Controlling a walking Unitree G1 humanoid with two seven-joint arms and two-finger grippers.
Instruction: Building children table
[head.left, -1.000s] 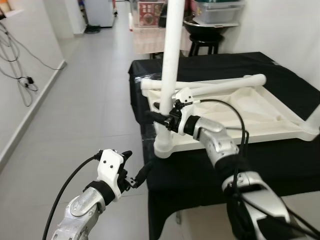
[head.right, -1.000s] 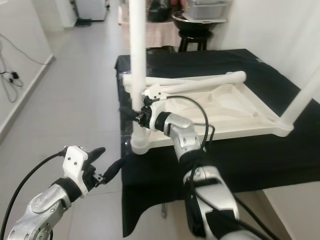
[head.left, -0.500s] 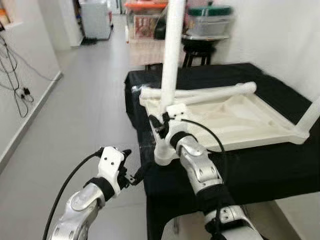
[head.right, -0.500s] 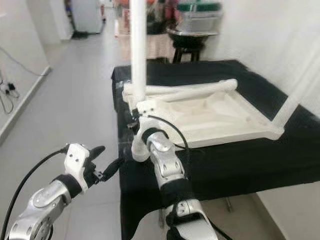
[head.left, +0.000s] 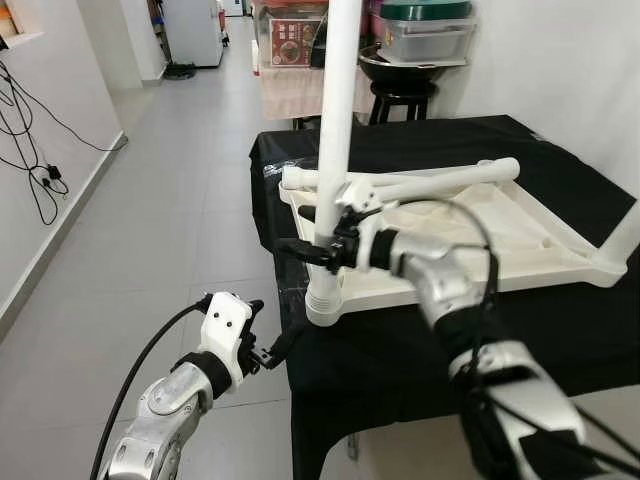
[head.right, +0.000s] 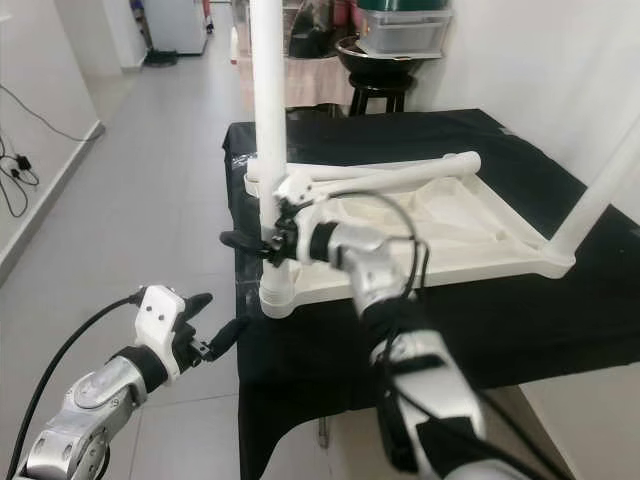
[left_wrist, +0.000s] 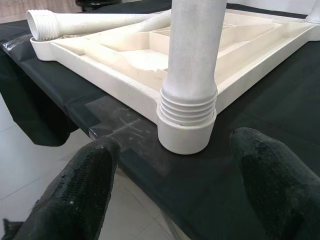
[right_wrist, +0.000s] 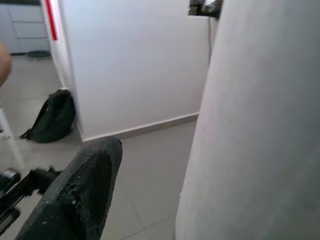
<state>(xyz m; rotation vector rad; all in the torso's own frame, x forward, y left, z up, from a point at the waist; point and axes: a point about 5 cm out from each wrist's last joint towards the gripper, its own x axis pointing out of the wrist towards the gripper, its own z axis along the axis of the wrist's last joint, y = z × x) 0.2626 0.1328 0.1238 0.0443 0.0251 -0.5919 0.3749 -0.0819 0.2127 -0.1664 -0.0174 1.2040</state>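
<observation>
The right hand is open around the upright white table leg, its black fingers at the tube a little above the threaded base. Just below that hand, the leg stands in the corner socket of the upturned white plastic children's table, which lies upside down on the tabletop covered in black cloth. Beyond the hand, a loose white leg lies flat across the far edge of the upturned table, its threaded end pointing off the corner. Another leg stands upright at the far corner, well away from the hand.

The left hand hangs open over the tiled floor, just beside the tabletop's near corner and below the socket, its two fingers spread a short way from the leg's base and touching nothing.
</observation>
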